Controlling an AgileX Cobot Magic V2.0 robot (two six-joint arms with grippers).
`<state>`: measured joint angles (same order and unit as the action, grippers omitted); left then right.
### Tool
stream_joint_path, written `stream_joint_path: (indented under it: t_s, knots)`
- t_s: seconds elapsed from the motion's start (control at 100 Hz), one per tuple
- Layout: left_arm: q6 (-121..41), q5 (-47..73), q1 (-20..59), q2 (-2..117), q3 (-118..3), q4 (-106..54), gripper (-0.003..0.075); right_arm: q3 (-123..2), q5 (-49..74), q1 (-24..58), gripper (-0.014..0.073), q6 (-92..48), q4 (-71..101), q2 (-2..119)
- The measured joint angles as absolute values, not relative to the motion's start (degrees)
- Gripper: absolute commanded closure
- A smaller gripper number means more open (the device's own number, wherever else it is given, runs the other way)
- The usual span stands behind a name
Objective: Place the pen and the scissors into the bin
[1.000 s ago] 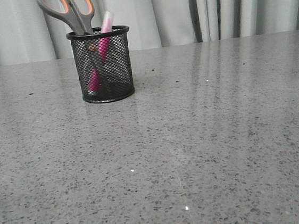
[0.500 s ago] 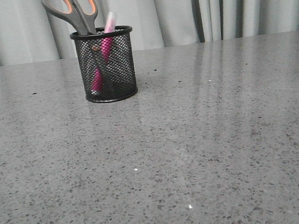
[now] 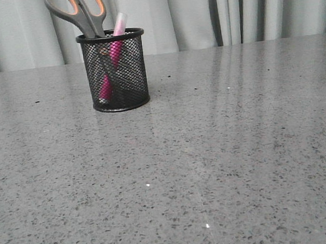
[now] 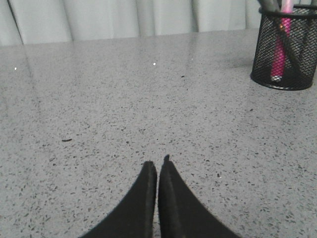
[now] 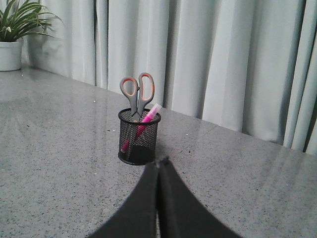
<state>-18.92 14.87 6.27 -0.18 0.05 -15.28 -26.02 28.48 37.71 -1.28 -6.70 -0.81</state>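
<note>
The black mesh bin (image 3: 117, 71) stands upright at the back left of the grey table. Inside it lean the scissors (image 3: 78, 11), orange-lined handles sticking up, and the pink pen (image 3: 114, 48), its clear cap above the rim. The right wrist view shows the same bin (image 5: 139, 136) with scissors (image 5: 137, 94) and pen (image 5: 146, 119), a little beyond my right gripper (image 5: 158, 162), which is shut and empty. My left gripper (image 4: 157, 164) is shut on nothing, low over the table, well apart from the bin (image 4: 285, 47) and its pen (image 4: 280, 49). No gripper appears in the front view.
Pale curtains (image 3: 227, 7) hang behind the table's far edge. A potted plant (image 5: 15, 34) stands on the table far off in the right wrist view. The speckled table (image 3: 214, 163) stretches around the bin.
The bin with its contents sits slightly further right in the front view than a second ago; over the last half second nothing has moved.
</note>
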Motion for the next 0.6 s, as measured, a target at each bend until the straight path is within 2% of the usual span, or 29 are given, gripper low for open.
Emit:
stream_joint_path:
  t_s: [0.22,0.6]
  knots:
    - [-18.5,19.6,5.9,-0.2,0.1,-16.7,0.0739,-26.0,28.6,37.7,0.0662,-1.3,-6.7,-0.8]
    - [-18.4,19.9,4.6,-0.2,0.1,-16.7,0.0739,-26.0,28.6,37.7,0.0662,-1.3,-6.7,-0.8]
